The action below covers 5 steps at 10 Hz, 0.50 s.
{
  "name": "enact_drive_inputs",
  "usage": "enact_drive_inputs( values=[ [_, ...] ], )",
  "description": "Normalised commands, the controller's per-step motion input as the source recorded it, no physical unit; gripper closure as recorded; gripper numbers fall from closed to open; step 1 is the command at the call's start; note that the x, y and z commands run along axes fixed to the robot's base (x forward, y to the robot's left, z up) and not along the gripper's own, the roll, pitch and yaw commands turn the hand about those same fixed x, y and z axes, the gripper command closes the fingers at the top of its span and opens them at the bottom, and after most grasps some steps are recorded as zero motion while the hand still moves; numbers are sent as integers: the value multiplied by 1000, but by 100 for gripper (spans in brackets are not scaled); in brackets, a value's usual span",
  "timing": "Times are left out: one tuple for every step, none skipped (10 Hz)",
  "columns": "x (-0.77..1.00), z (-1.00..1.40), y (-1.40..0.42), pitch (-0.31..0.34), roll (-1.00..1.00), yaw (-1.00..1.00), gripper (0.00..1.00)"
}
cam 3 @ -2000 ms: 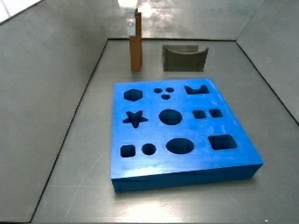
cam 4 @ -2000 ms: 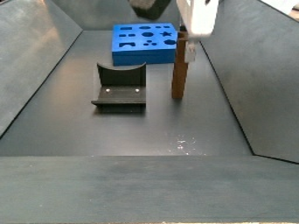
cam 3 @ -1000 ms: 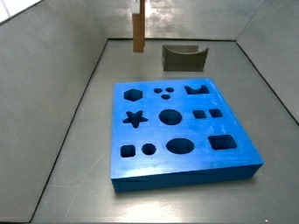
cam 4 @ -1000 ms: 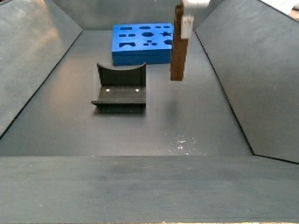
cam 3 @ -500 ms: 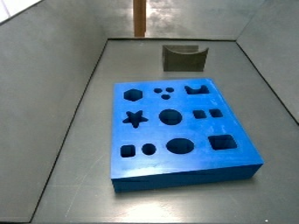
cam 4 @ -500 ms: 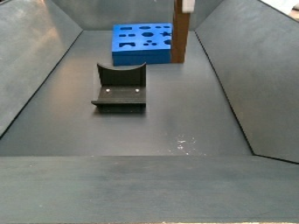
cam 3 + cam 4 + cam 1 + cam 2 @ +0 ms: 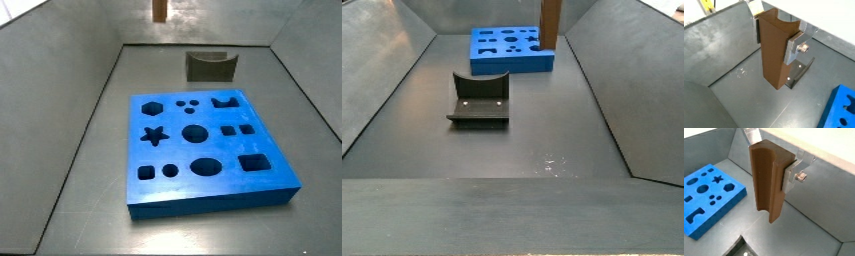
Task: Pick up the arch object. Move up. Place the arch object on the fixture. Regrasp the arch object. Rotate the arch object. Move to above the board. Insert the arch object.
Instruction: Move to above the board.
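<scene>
Hanging upright, the arch object (image 7: 775, 50) sits clamped in the gripper (image 7: 777, 31).

In both side views the arch object (image 7: 551, 22) runs off the frame (tool (image 7: 777, 34) unseen there).

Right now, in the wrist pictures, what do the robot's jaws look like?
The gripper has flat silver metal plates as fingers, one with a round silver bolt head. The same plate and bolt show in both wrist views. No cables or markings are visible.
</scene>
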Motion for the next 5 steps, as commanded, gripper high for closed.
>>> enact_drive_inputs(
  values=[
    [-5, 281, 19, 47, -156, -40, 100],
    [-4, 186, 21, 45, -161, -40, 100],
    [123, 96, -1000, 21, 27, 1000, 100],
    [124, 95, -1000, 20, 35, 1000, 100],
    [123, 100, -1000, 24, 50, 1000, 100]
  ],
)
